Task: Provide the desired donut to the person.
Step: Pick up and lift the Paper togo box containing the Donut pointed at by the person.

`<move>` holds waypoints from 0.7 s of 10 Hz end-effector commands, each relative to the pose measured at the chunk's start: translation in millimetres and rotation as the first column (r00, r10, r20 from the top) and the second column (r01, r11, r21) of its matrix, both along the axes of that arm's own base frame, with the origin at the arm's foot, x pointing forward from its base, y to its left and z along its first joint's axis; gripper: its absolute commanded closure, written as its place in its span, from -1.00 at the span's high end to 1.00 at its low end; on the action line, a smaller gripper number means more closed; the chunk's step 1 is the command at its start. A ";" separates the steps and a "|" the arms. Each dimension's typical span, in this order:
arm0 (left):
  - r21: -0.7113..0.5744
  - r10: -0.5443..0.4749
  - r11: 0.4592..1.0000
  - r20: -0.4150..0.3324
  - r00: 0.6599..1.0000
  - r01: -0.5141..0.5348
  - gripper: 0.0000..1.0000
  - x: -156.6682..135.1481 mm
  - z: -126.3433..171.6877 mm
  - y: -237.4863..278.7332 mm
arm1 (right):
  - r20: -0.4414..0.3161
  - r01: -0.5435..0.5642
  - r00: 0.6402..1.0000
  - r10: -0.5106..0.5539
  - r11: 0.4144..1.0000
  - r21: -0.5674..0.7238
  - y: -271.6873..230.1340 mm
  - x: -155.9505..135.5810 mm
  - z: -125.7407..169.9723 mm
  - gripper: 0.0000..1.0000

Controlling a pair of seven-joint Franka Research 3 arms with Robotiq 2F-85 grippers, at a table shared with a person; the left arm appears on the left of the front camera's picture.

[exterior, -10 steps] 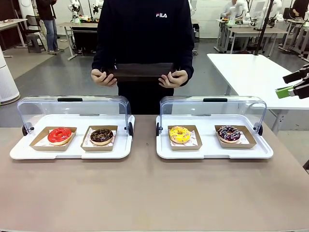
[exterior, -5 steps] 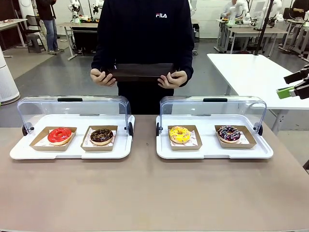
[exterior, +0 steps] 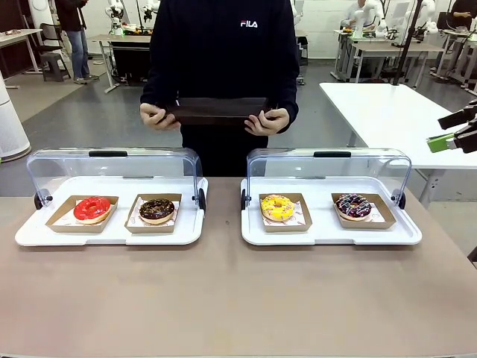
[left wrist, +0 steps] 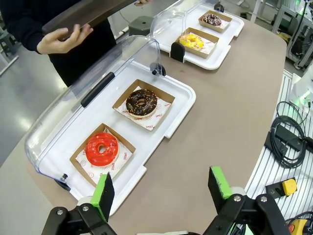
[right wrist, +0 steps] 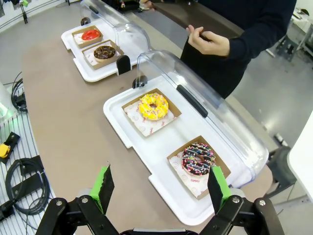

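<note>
The person in a black sweatshirt stands at the far side of the table, holding a dark tray in both hands. Two white trays with raised clear lids rest on the table. The left one holds a red donut and a chocolate donut. The right one holds a yellow sprinkled donut and a dark sprinkled donut. My right gripper hangs open at the far right edge, high above the table. My left gripper is open above the table's left end; its own view shows the red donut below.
Each donut sits in a brown cardboard box on printed paper. The clear lids stand open toward the person. The brown table has free room in front of the trays. Cables and a yellow button box lie beside the table.
The person's hands shifted slightly on the dark tray. Both arms have stayed still.
</note>
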State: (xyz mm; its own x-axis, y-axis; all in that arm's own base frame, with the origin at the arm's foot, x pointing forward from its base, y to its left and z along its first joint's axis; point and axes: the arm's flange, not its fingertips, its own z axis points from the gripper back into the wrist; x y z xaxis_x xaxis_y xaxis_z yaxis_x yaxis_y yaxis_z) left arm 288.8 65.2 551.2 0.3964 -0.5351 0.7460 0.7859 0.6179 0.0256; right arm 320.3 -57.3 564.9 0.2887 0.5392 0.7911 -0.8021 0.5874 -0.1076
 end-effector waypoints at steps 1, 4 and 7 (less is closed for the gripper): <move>-0.007 0.006 1.000 -0.003 1.000 -0.006 1.00 -0.3 0.3 0.8 | 0.000 -0.008 1.000 0.008 1.000 0.004 0.4 0.8 -0.8 1.00; -0.007 0.006 1.000 -0.003 1.000 -0.006 1.00 -0.3 0.3 0.8 | 0.000 -0.008 1.000 0.008 1.000 0.004 0.4 0.8 -0.8 1.00; -0.007 0.006 1.000 -0.003 1.000 -0.006 1.00 -0.3 0.3 0.8 | 0.000 -0.008 1.000 0.008 1.000 0.004 0.4 0.8 -0.8 1.00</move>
State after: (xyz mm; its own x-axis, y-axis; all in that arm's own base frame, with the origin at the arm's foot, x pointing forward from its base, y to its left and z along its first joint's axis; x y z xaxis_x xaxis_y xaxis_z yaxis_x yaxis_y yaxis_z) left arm 288.8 65.2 551.2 0.3964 -0.5351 0.7460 0.7858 0.6179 0.0256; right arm 320.3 -57.3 564.9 0.2888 0.5393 0.7911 -0.8023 0.5872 -0.1074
